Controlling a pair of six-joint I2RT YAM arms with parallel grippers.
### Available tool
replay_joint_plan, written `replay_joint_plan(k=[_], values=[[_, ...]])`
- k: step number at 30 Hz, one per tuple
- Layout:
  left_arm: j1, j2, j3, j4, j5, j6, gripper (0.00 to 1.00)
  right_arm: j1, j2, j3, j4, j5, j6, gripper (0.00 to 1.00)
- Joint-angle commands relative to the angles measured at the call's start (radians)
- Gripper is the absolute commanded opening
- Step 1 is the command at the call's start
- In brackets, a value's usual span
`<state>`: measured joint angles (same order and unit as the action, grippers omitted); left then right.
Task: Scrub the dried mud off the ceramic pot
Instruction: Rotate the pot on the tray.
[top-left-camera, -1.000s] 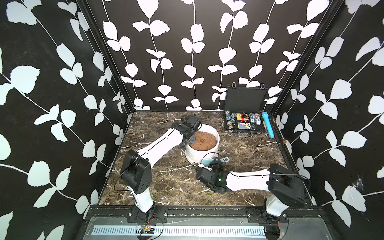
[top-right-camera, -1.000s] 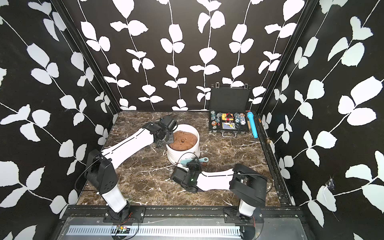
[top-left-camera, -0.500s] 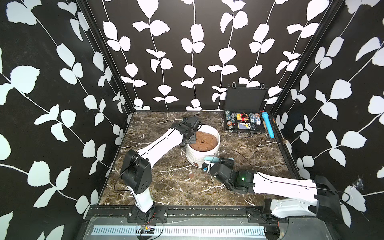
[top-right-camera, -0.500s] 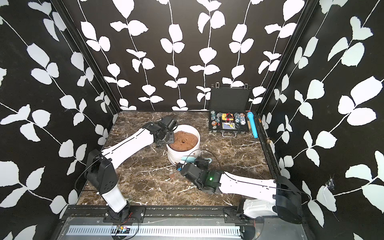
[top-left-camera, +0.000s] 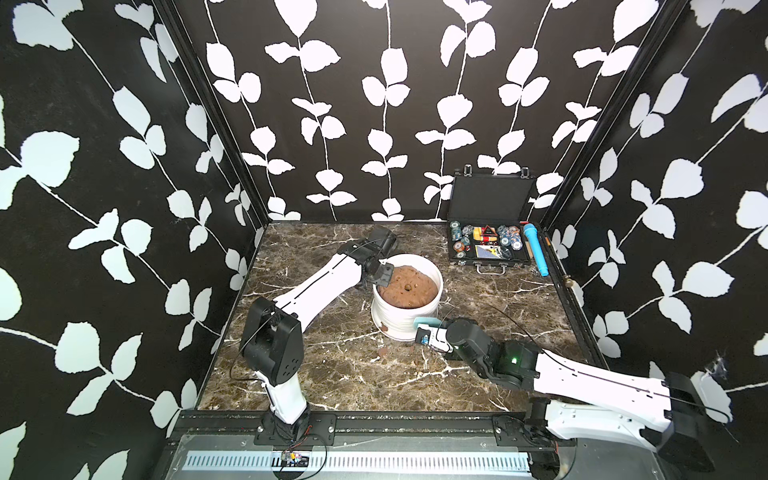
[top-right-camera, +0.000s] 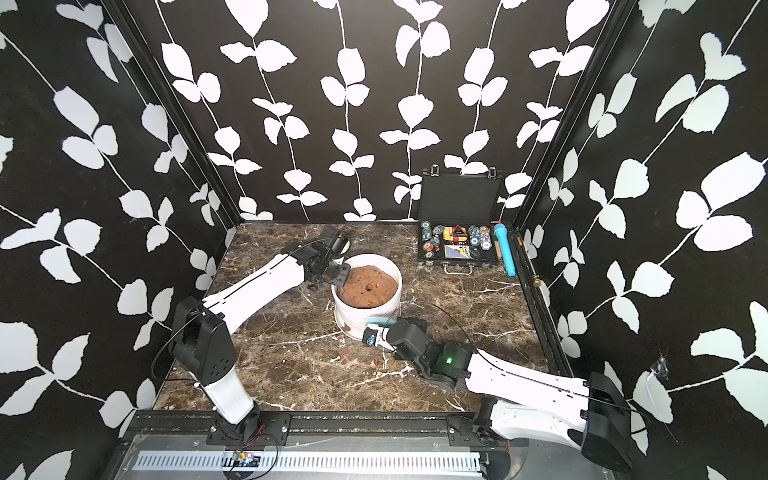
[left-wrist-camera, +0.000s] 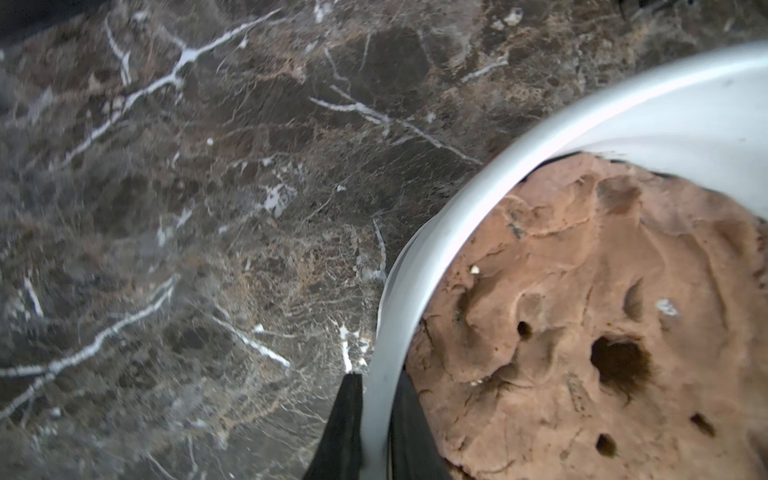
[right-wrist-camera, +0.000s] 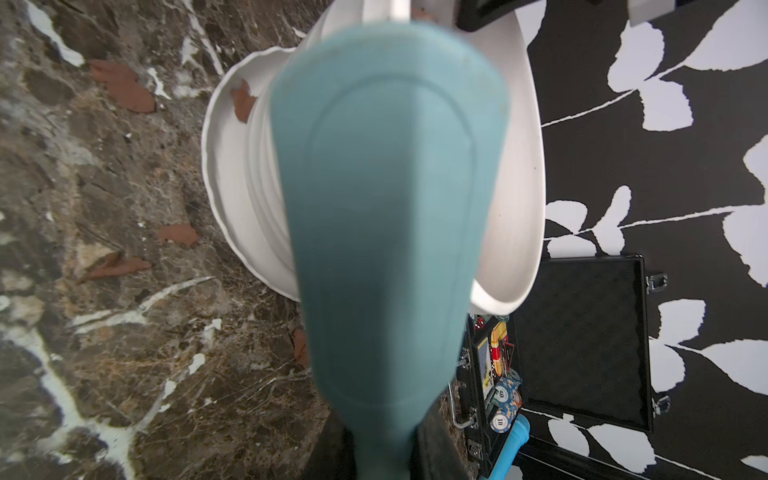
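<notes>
Ceramic pot (top-left-camera: 392, 320) (top-right-camera: 353, 318) stands near the middle of the marble table (top-left-camera: 332, 374), brown soil mound (top-left-camera: 407, 289) heaped inside; left gripper (top-left-camera: 380, 276) (top-right-camera: 338, 274) sits at the pot's far-left rim, pinched narrow on it, one finger outside the wall and one inside against the soil, plain in the left wrist view (left-wrist-camera: 376, 415); right gripper (top-left-camera: 428, 334) (top-right-camera: 374, 334) lies low on the near-right side, closed on the handle of a teal scrubber (top-left-camera: 426, 321) (right-wrist-camera: 386, 208) whose broad head lies against the pot's ribbed wall (right-wrist-camera: 262, 166); dried mud (right-wrist-camera: 243, 102) shows as a reddish blotch low on the pot just beside the scrubber head, with loose flakes on the marble near the base (right-wrist-camera: 124, 87) (right-wrist-camera: 178, 235) (top-left-camera: 382, 353); writing: in the open black case (top-left-camera: 490, 249) of chips one chip face seems to read 50 (right-wrist-camera: 503, 392), the rest too small to read; no brand seen on pot or scrubber; room: open marble on the near-left of the pot and between pot and case; case at the far-right corner against the back wall, a blue tube (top-left-camera: 536, 251) just beside it along the right edge; patterned walls close in three sides; black rail runs along the front edge.
</notes>
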<state>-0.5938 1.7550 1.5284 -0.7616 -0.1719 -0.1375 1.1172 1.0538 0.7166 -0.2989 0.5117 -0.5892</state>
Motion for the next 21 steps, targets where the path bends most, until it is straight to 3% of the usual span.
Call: replay_joint_plan(k=[1, 9, 15, 21], values=[[0.042, 0.071, -0.01, -0.063, 0.027, 0.234, 0.02, -0.005, -0.014, 0.0, 0.001, -0.048, -0.012, 0.0], [0.07, 0.122, 0.076, -0.051, 0.086, 0.415, 0.18, -0.003, -0.005, 0.022, -0.017, -0.079, -0.018, 0.0], [0.074, 0.123, 0.16, -0.085, 0.104, 0.425, 0.4, -0.003, 0.042, 0.054, -0.037, -0.058, -0.03, 0.0], [0.074, 0.091, 0.267, -0.149, 0.052, 0.376, 0.51, -0.002, 0.07, 0.079, -0.058, -0.059, -0.02, 0.0]])
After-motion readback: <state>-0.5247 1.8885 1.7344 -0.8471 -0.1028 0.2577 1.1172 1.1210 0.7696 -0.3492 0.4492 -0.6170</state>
